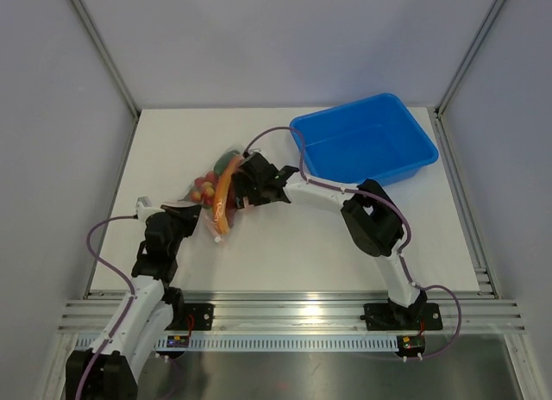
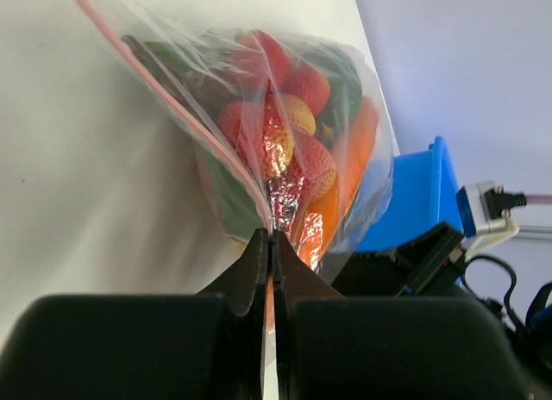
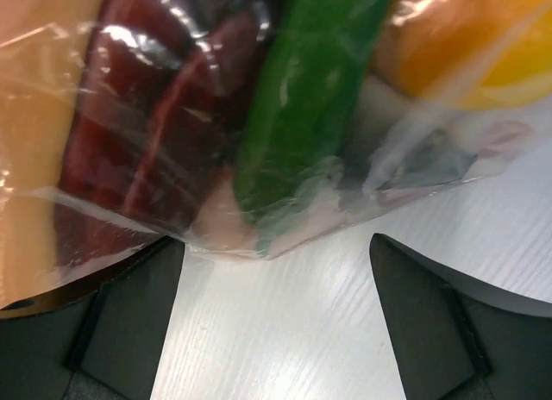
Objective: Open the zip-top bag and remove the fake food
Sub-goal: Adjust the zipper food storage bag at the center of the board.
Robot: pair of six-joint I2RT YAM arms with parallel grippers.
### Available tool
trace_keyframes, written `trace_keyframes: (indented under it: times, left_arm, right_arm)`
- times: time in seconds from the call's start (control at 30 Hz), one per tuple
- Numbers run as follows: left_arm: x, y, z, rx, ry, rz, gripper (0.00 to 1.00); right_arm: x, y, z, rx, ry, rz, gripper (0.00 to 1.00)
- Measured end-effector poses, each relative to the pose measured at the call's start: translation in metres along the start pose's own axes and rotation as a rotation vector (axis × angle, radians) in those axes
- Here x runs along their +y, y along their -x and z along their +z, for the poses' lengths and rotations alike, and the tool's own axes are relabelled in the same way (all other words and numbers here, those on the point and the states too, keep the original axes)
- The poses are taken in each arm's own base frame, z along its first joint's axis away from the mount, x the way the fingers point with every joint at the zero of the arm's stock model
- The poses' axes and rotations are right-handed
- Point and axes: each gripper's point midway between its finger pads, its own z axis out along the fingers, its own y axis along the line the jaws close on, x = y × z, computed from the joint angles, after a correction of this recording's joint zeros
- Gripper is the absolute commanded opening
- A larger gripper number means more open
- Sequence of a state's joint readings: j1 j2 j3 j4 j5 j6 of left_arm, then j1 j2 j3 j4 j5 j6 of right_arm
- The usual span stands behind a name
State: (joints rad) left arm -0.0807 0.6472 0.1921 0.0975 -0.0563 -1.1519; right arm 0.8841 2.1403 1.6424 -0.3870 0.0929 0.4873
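The clear zip-top bag (image 1: 217, 186) lies left of the table's middle, full of fake food (image 2: 289, 137): red, orange, yellow and green pieces. Its pinkish zip strip (image 2: 164, 94) runs along the left edge in the left wrist view. My left gripper (image 2: 273, 236) is shut on the bag's edge at the near end (image 1: 203, 212). My right gripper (image 3: 276, 253) is open right beside the bag's far side (image 1: 243, 186); a bag corner with a green piece (image 3: 293, 115) and a dark red piece (image 3: 147, 133) lies just ahead of its fingers.
A blue rectangular plastic bin (image 1: 362, 141) stands at the back right, and shows behind the bag in the left wrist view (image 2: 414, 197). Grey walls enclose the white table (image 1: 293, 253) on three sides. The right arm's elbow (image 1: 373, 217) rests near the bin's front.
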Motion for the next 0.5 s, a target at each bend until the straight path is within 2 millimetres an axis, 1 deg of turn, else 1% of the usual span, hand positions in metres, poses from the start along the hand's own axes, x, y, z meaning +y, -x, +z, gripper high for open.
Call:
trace_keyframes:
  times: [0.13, 0.23, 0.3, 0.37, 0.43, 0.5]
  left_arm:
    - [-0.003, -0.011, -0.001, 0.014, -0.005, 0.023, 0.00]
    - [-0.006, -0.020, -0.003, 0.028, -0.012, 0.039, 0.00]
    - [-0.007, -0.026, -0.003, 0.038, -0.013, 0.051, 0.00]
    - [-0.008, -0.034, -0.003, 0.054, -0.009, 0.063, 0.00]
    - [-0.006, -0.042, -0.002, 0.071, 0.002, 0.081, 0.00]
    - [-0.005, -0.050, -0.001, 0.085, 0.011, 0.102, 0.00]
  right_arm:
    - [-0.014, 0.017, 0.006, -0.022, 0.005, 0.017, 0.96]
    - [-0.023, 0.035, 0.008, -0.050, 0.023, 0.031, 0.96]
    - [-0.024, 0.050, 0.010, -0.076, 0.041, 0.025, 0.96]
    - [-0.019, 0.062, 0.014, -0.104, 0.067, 0.008, 0.97]
    - [-0.014, 0.071, 0.014, -0.128, 0.089, -0.016, 0.98]
    - [-0.011, 0.073, 0.013, -0.135, 0.099, -0.038, 0.98]
